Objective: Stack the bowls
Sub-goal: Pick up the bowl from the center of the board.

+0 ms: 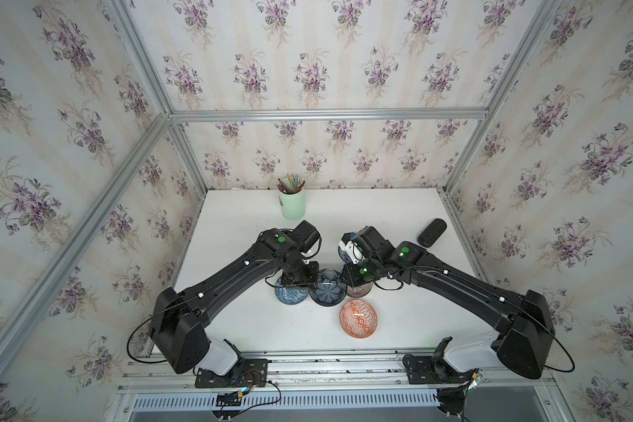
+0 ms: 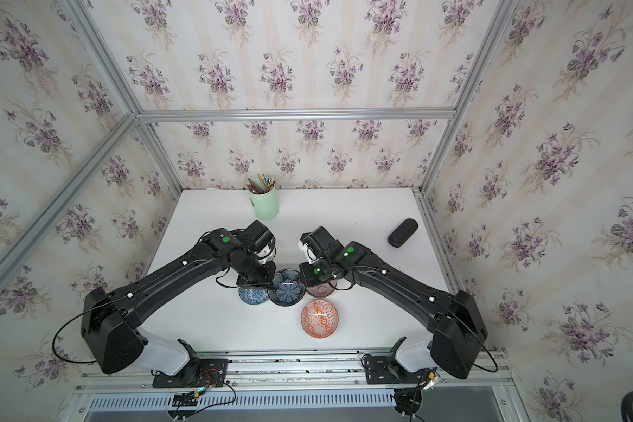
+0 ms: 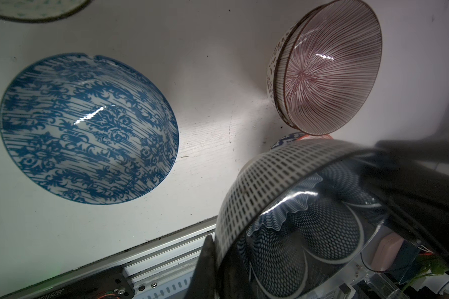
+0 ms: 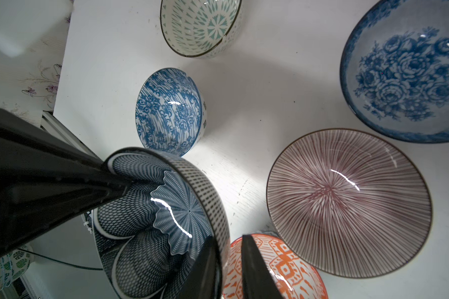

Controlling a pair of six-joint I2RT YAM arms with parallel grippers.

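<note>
The dark blue petal-patterned ceramic bowl with a dash-marked white outside (image 4: 166, 220) hangs tilted between both arms, near the middle of the white table (image 1: 234, 329). The left gripper (image 3: 218, 261) is clamped on its rim. The right gripper (image 4: 227, 248) straddles the far rim, one finger inside and one outside; whether it pinches yet I cannot tell. Crowding close are the blue-and-white scroll-patterned bowl (image 4: 169, 111), the pink-lined bowl (image 4: 347, 202) nested in a white dark-dotted bowl (image 3: 271, 64), and the orange geometric bowl (image 4: 283, 266) near the right outer finger. Farther off sit the blue rose-patterned bowl (image 4: 405, 72), the white-green bowl (image 4: 200, 26), a mint-green cup of pencils (image 1: 292, 204) and a black oval object (image 1: 432, 232).
</note>
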